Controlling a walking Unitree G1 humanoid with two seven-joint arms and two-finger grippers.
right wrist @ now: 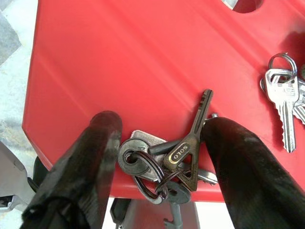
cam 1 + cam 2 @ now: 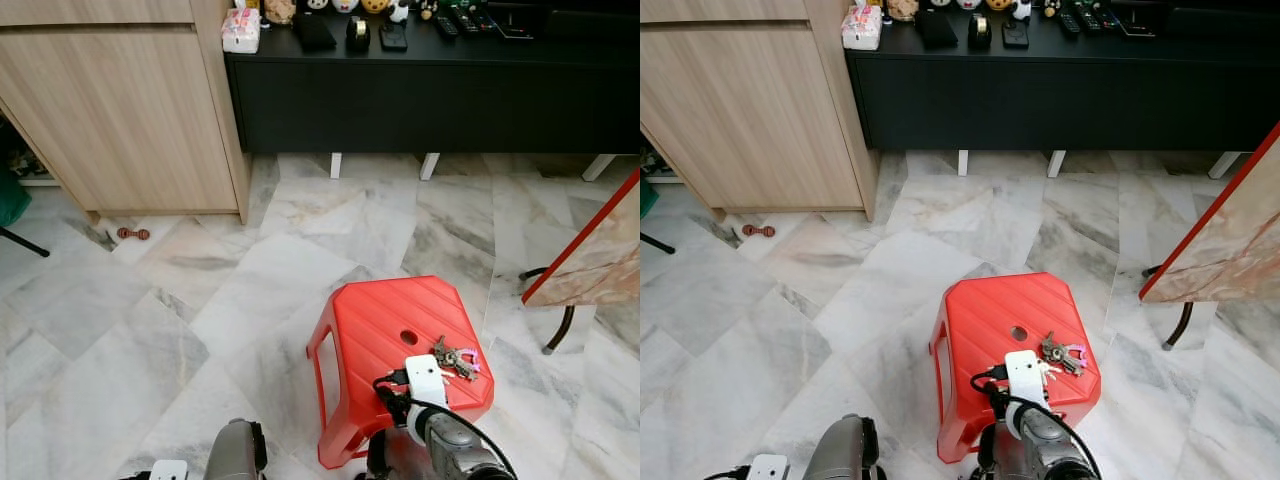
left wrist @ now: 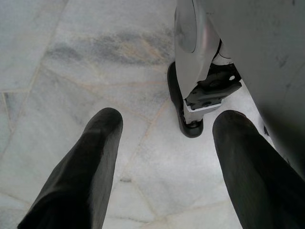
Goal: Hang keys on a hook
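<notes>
**Keys between the right tool's fingers at the stool's near edge**

The keys [image 1: 167,162] you are after lie as a dark bunch on the red stool [image 2: 385,325], right at its near edge, with part of the bunch hanging over the rim. In your right wrist view you can see a key stamped SOLO, a couple of linked rings and a flat metal tab. Your right tool [image 1: 159,157] stands around the bunch with its two black fingers [image 1: 90,162] spread wide, one on each side. The finger on one side touches or nearly touches the keys; you cannot tell from this view whether either finger is pressing on them, and the bunch rests on the stool rather than being lifted.

A second bunch of silver keys [image 1: 283,95] lies farther in on the stool top, near its round hole [image 2: 408,337]. In the head views this shows as a small cluster with a pink tag [image 2: 456,358], just beyond your right wrist.

Your left tool [image 3: 164,157] hangs low over the marble floor [image 2: 200,300], fingers well apart and holding nothing.

Ahead of you stand a wooden cabinet [image 2: 120,110] and a black sideboard [image 2: 430,100].
</notes>
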